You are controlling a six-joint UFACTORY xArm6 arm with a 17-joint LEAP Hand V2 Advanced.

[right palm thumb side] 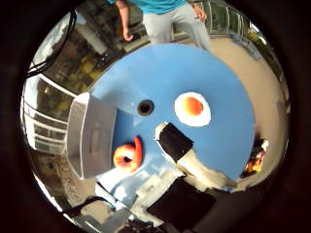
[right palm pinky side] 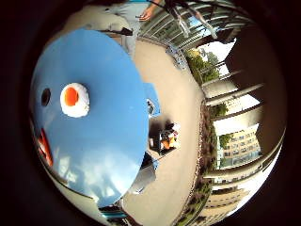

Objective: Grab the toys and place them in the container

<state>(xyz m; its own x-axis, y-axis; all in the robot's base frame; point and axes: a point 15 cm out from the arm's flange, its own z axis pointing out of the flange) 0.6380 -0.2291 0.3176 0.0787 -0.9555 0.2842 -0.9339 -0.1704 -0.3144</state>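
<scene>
A fried-egg toy, white with an orange yolk, lies on the round blue table, beside the table's dark centre hole. An orange ring-shaped toy lies near the table's edge, next to the grey rectangular container. My right hand is above the table. One white finger with a black tip reaches out straight, between the egg and the orange toy, touching neither. The little finger side palm view shows the egg, the hole and a bit of the orange toy on the table.
The table stands on a paved yard with metal railings and buildings around it. A small orange and black object sits on the pavement beside the table.
</scene>
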